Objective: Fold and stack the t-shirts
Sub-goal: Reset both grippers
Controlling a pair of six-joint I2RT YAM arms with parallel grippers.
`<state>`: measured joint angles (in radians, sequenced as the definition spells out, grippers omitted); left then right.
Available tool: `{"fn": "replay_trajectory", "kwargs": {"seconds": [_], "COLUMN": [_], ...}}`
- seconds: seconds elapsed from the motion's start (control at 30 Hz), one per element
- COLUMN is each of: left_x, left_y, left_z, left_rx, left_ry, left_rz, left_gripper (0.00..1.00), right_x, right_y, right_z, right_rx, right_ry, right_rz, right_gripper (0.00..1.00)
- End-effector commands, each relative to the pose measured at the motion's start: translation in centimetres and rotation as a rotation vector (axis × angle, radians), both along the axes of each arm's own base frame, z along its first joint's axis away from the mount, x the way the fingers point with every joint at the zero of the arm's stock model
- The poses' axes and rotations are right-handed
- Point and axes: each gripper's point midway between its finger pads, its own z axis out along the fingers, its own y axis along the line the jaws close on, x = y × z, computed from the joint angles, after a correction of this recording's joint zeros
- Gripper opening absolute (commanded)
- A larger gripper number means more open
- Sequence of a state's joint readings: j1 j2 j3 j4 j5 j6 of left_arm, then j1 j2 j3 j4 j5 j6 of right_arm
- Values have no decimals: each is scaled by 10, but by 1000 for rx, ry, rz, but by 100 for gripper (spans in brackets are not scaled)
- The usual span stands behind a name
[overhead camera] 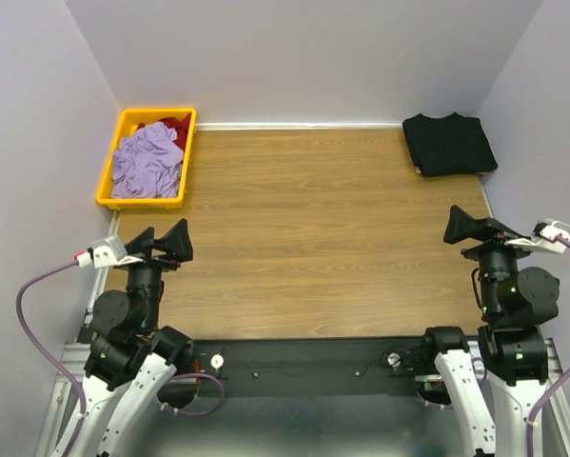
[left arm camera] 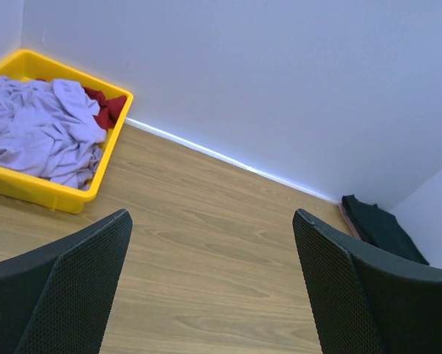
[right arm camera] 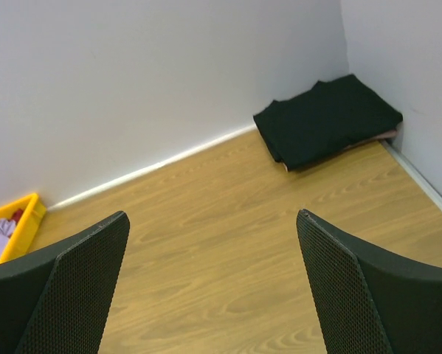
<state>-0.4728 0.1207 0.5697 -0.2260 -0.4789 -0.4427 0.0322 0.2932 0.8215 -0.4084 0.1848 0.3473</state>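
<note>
Yellow plastic bin [overhead camera: 140, 202], far-left corner of wood-grain counter [overhead camera: 313, 238]: crumpled lavender cloth garment [overhead camera: 149, 162] on top, red garment [overhead camera: 175, 126] peeking out at far end. Left jaws spread wide, empty, over near-left counter. Right jaws equally wide, nothing held, near-right. Far-right corner: folded black t-shirt [overhead camera: 448, 143] lying on salmon-pink folded t-shirt [right arm camera: 379, 138], only pink edge showing.

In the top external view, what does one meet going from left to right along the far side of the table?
yellow bin holding a lavender garment and a red garment → wooden table → folded black t-shirt
</note>
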Motion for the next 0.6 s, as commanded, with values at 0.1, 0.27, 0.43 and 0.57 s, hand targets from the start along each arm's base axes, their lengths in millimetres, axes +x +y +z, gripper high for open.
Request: {"fn": "replay_trajectory", "kwargs": {"seconds": [0.1, 0.27, 0.43, 0.57], "left_x": [-1, 0, 6, 12], "left_y": [4, 5, 4, -3], "left_z": [-10, -10, -13, -15], "left_rx": [-140, -118, -104, -98], "left_ry": [-54, -54, -44, -28], "left_rz": [14, 23, 37, 17], "left_gripper": [98, 98, 98, 98], "right_x": [5, 7, 8, 12], "right_y": [6, 5, 2, 4], "right_z": [-31, -41, -42, -47], "right_rx": [14, 9, 2, -2], "right_ry": [78, 95, 99, 109], "right_rz": [27, 22, 4, 15], "right_gripper": [100, 100, 100, 100]}}
